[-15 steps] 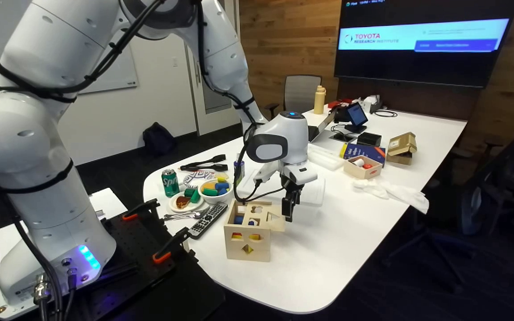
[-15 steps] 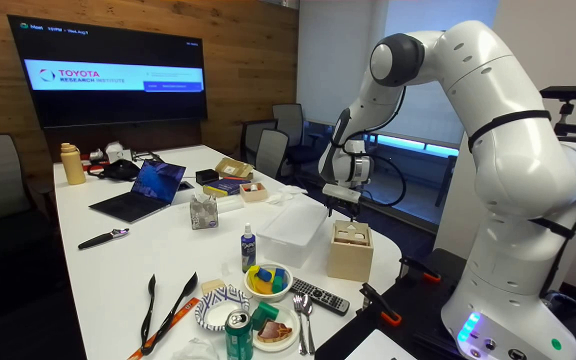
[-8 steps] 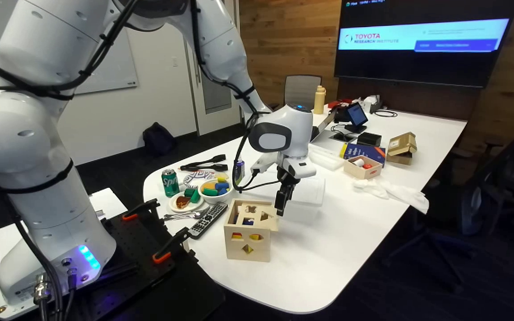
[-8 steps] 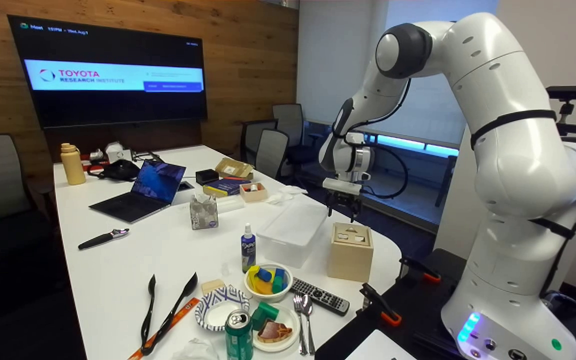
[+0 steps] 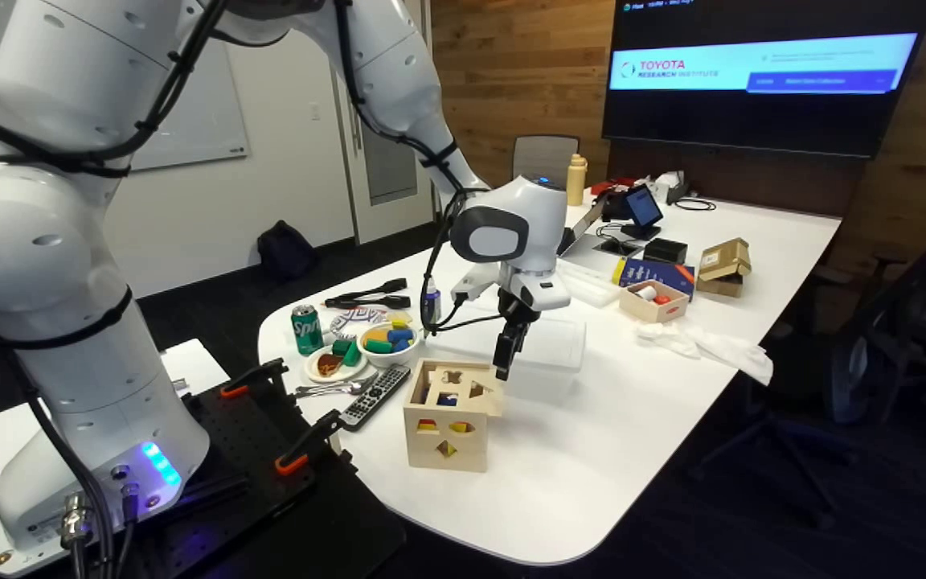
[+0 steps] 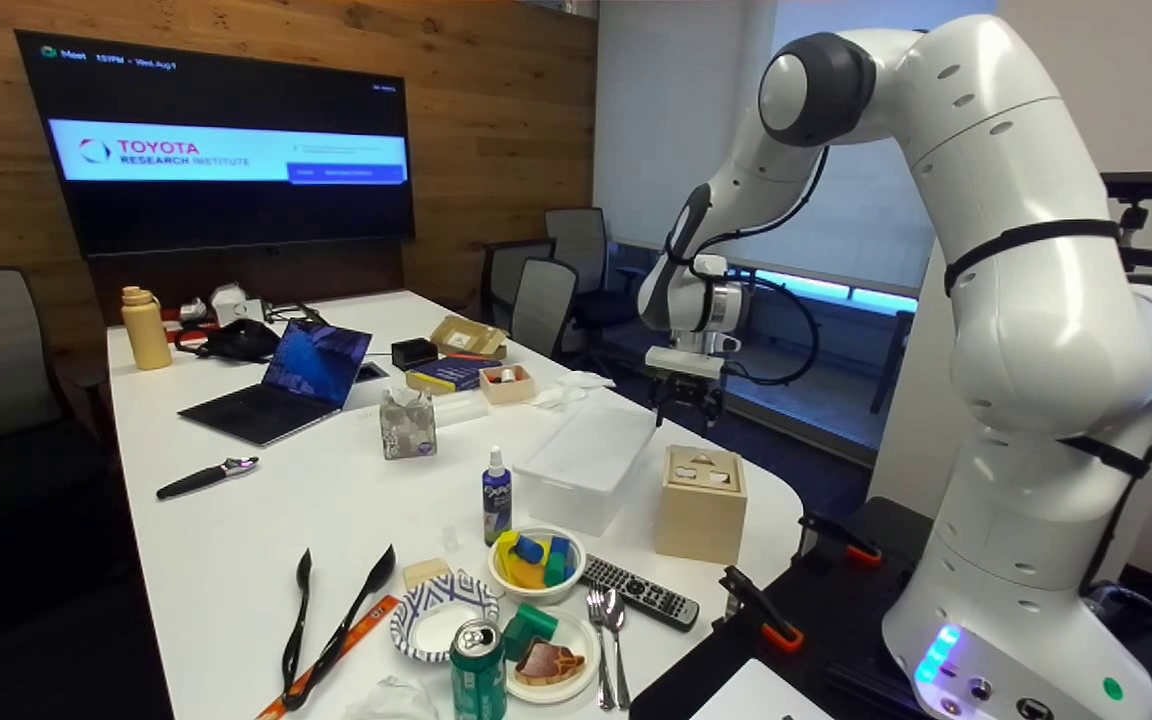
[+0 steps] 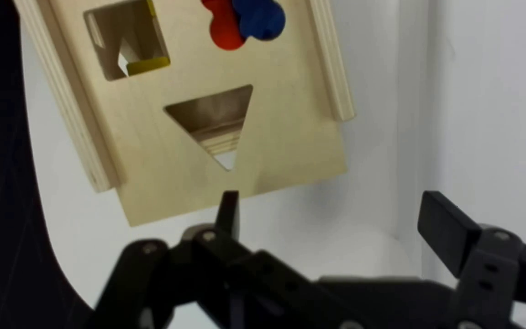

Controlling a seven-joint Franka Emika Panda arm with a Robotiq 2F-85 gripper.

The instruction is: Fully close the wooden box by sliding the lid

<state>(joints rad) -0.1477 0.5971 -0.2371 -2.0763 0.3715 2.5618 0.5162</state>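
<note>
The pale wooden box (image 5: 443, 454) stands upright near the table's end. It also shows in an exterior view (image 6: 698, 522), and its side rails in the wrist view (image 7: 336, 87). The flat lid (image 5: 463, 378) lies in the rails on top. In the wrist view the lid (image 7: 295, 151) sticks out past the rail ends; an exterior view shows an uncovered strip of box top at the opposite end. My gripper (image 7: 329, 196) is open and empty, with its fingers apart. In both exterior views the gripper (image 5: 503, 366) (image 6: 685, 412) hangs above the protruding lid end, apart from it.
A translucent plastic bin (image 6: 576, 485) stands beside the box. A remote (image 6: 641, 592), a bowl of coloured blocks (image 6: 538, 565), a spray bottle (image 6: 497, 500) and a plate (image 6: 576, 675) lie around it. The table edge (image 5: 592, 555) is close to the box.
The lid has slid further over the box toward the robot's base, so less of it sticks out. My gripper first moved toward the base, then rose off the lid. The box stayed in place.
</note>
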